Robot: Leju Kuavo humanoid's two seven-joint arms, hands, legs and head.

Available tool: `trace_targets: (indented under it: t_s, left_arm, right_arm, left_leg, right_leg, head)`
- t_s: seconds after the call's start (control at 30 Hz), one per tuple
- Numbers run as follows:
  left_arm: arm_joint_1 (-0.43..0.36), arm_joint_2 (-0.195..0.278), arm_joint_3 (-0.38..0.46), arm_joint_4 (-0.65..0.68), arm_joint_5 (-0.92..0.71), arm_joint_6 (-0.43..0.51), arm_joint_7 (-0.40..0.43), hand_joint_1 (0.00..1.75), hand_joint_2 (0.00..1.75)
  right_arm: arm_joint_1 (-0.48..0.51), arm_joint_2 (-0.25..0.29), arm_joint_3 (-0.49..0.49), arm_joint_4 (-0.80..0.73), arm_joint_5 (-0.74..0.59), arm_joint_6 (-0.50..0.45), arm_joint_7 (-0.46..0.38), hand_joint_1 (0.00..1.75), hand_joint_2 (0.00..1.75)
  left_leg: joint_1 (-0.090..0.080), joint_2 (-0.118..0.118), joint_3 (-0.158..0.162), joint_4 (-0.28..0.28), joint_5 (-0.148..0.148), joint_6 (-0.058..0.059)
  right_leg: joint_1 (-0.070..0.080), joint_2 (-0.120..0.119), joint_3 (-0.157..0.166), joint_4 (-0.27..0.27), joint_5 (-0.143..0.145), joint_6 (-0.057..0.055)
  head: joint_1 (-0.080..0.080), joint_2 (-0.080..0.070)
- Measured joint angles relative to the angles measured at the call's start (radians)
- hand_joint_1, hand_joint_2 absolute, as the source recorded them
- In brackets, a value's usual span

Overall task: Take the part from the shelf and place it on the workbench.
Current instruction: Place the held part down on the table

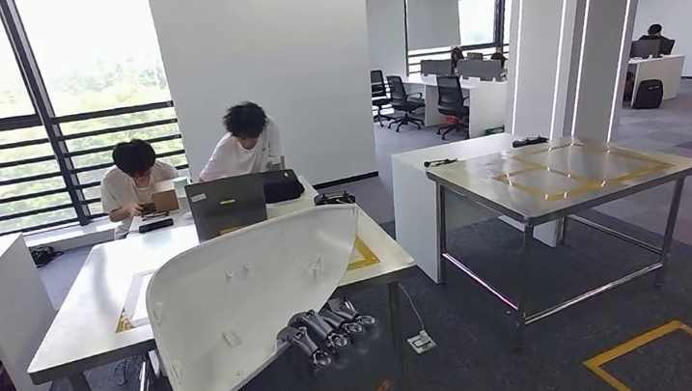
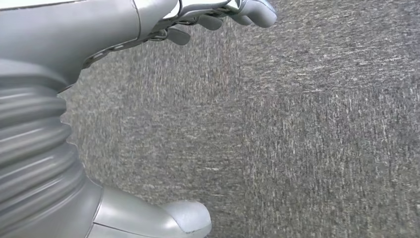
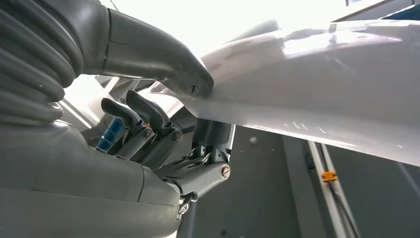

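Over white table: big white curved part (image 1: 246,298), ribbed underside, tilted.

Open-plan office: white desks (image 1: 92,309), laptop (image 1: 226,206), swivel chairs (image 1: 449,99), people (image 1: 244,143) working, grey carpet (image 1: 494,345).

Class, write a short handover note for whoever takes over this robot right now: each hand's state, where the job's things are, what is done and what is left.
Right hand: grips the lower edge of the large white part, thumb on one face, fingers on the other.
Left hand: holds nothing, hangs over grey carpet.
Part: off the shelf, carried in front of the body.
Steel workbench: ahead to the right, with yellow tape outlines on its top.
Done: pick-up.
Left: carry the part to the workbench and set it down.
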Motion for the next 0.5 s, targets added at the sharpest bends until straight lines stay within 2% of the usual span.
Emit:
trace_targets:
  t_s: [0.03,0.07,0.13,0.2,0.27,0.3,0.33,0.37,0.4,0.43,0.47,0.5]
  left_arm:
    - [-0.001,-0.001,0.001,0.0,0.0,0.0,-0.001,0.0,1.75]
    - [-0.001,0.0,0.001,0.0,0.0,0.0,-0.002,0.0,1.75]
    - [-0.003,-0.001,0.002,-0.001,-0.002,0.001,-0.005,0.0,1.75]
    - [-0.008,-0.002,0.003,-0.001,-0.003,0.001,-0.005,0.0,1.75]
    - [-0.009,-0.001,0.003,-0.001,-0.003,0.001,-0.005,0.0,1.75]
    - [-0.008,0.0,0.004,-0.001,-0.003,0.001,-0.004,0.0,1.75]
    - [-0.007,0.001,0.005,-0.001,-0.003,0.001,-0.003,0.0,1.75]
    - [-0.007,0.001,0.005,-0.001,-0.003,0.001,-0.002,0.0,1.75]
    - [-0.006,0.002,0.006,-0.001,-0.004,0.001,-0.001,0.0,1.75]
    - [-0.005,0.001,0.006,0.0,-0.004,0.001,0.0,0.0,1.75]
    - [-0.004,0.002,0.006,0.0,-0.004,0.001,0.001,0.0,1.75]
    - [-0.003,0.002,0.006,0.001,-0.004,0.001,0.002,0.0,1.75]
  right_arm:
    - [-0.001,-0.001,0.0,0.0,0.0,0.0,0.0,1.69,1.75]
    - [-0.003,-0.001,-0.001,0.0,-0.001,-0.001,0.0,1.69,1.75]
    - [-0.009,0.001,-0.001,-0.001,-0.001,-0.002,0.001,1.69,1.75]
    - [-0.01,0.002,-0.002,-0.002,0.0,-0.002,0.001,1.69,1.75]
    - [-0.007,0.002,-0.002,-0.002,0.0,-0.002,0.001,1.69,1.75]
    - [-0.005,0.002,-0.002,-0.002,0.0,-0.001,0.001,1.69,1.75]
    - [-0.004,0.002,-0.002,-0.002,0.0,-0.001,0.001,1.69,1.75]
    - [-0.003,0.002,-0.002,-0.002,0.0,-0.001,0.001,1.69,1.75]
    - [-0.003,0.002,-0.002,-0.002,0.0,-0.001,0.001,1.69,1.75]
    - [-0.003,0.002,-0.001,-0.002,0.0,-0.001,0.001,1.69,1.75]
    - [-0.003,0.002,-0.001,-0.002,0.0,-0.001,0.001,1.69,1.75]
    - [-0.004,0.002,-0.001,-0.002,0.0,-0.001,0.0,1.69,1.75]
  left_leg:
    - [-0.001,-0.002,0.01,0.006,-0.006,-0.005]
    - [-0.001,-0.003,0.014,0.013,-0.006,-0.011]
    - [-0.001,0.006,-0.005,0.073,0.01,-0.024]
    - [0.004,0.018,-0.073,0.179,0.002,-0.038]
    - [0.013,0.023,-0.155,0.27,-0.057,-0.05]
    - [0.019,0.024,-0.187,0.287,-0.086,-0.055]
    - [0.024,0.026,-0.206,0.278,-0.1,-0.06]
    - [0.03,0.028,-0.212,0.242,-0.089,-0.067]
    - [0.035,0.032,-0.209,0.184,-0.045,-0.073]
    - [0.041,0.039,-0.205,0.117,0.025,-0.079]
    - [0.044,0.048,-0.2,0.066,0.089,-0.08]
    - [0.045,0.054,-0.196,0.031,0.138,-0.076]
  right_leg:
    - [0.002,0.003,0.005,-0.01,0.01,-0.006]
    - [0.0,0.004,0.018,-0.011,0.005,-0.011]
    - [-0.006,0.002,0.048,-0.02,-0.006,-0.024]
    - [-0.012,-0.001,0.078,-0.024,-0.026,-0.03]
    - [-0.019,-0.003,0.104,-0.025,-0.051,-0.028]
    - [-0.023,-0.002,0.119,-0.025,-0.065,-0.024]
    - [-0.028,-0.002,0.137,-0.025,-0.079,-0.02]
    - [-0.034,-0.002,0.156,-0.025,-0.095,-0.015]
    - [-0.04,-0.002,0.175,-0.025,-0.112,-0.008]
    - [-0.044,-0.002,0.192,-0.023,-0.128,0.0]
    - [-0.046,-0.003,0.205,-0.024,-0.144,0.01]
    - [-0.045,-0.003,0.215,-0.029,-0.157,0.02]
  head:
    - [-0.001,0.0]
    - [-0.001,0.0]
    - [-0.002,0.0]
    - [-0.004,0.0]
    - [-0.006,0.0]
    - [-0.006,0.0]
    - [-0.006,0.0]
    - [-0.006,0.0]
    - [-0.007,0.0]
    - [-0.009,0.0]
    - [-0.01,0.0]
    - [-0.011,0.0]
